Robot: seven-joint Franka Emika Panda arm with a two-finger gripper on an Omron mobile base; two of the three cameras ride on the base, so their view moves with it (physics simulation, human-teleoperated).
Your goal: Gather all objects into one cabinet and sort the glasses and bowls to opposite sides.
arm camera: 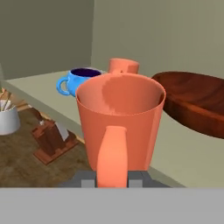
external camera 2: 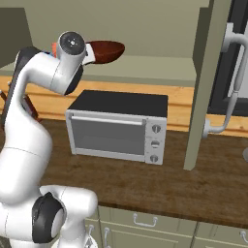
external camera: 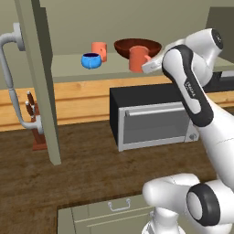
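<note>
The hand is clenched on the handle of the salmon mug, which stands upright at the front edge of the cabinet shelf; in the hand view the handle rises between the fingertips at 6 o'clock. From the mug in that view, the plain tumbler stands just behind it at 12 o'clock, the small blue mug sits at about 10 o'clock, and the wide dark brown bowl lies close by at 3 o'clock, its rim near the mug's wall; contact cannot be judged. In the left base view the blue mug and tumbler stand left of the mug, the brown bowl behind it. Below the shelf, a toaster oven stands on the wooden table, directly beneath the arm's reach. A knife block stands at the table's left. The open cabinet door, with its curved grey handle, projects forward at 9 o'clock of the shelf.
</note>
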